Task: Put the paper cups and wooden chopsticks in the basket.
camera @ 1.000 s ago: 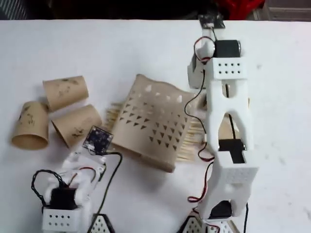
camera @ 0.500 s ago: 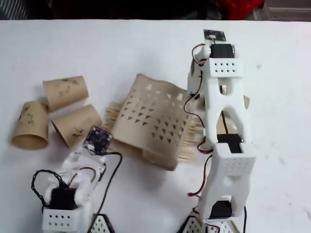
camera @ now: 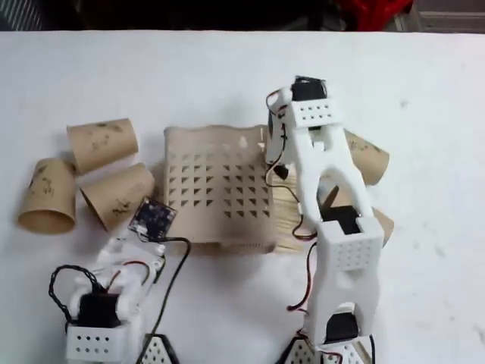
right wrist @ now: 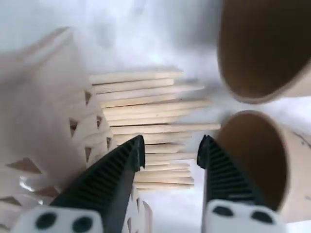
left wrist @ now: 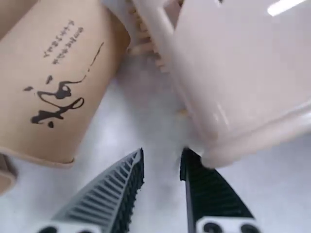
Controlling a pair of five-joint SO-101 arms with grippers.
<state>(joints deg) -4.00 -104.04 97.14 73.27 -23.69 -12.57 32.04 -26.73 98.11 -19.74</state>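
The pale perforated basket [camera: 220,189] lies tipped over at the table's middle, and wooden chopsticks [camera: 286,221] stick out from beneath its right side. Three paper cups [camera: 102,144] lie on their sides to its left. Two more cups [camera: 369,157] lie to the right, partly behind my right arm [camera: 326,159]. My right gripper [right wrist: 171,143] hangs open over the stacked chopsticks [right wrist: 146,111], between the basket wall [right wrist: 43,111] and two cup mouths [right wrist: 252,155]. My left gripper [left wrist: 163,155] is open and low over the table, between a printed cup [left wrist: 53,82] and the basket rim [left wrist: 233,82].
The white table [camera: 424,91] has free room at the back and far right. My left arm's base [camera: 98,318] sits at the front left with loose black cable [camera: 178,265] running beside it. Dark clutter lies beyond the table's far edge.
The basket has swung and slid left, now lying square. My right arm has moved left and drawn back, uncovering two cups on the right. The left arm has not moved.
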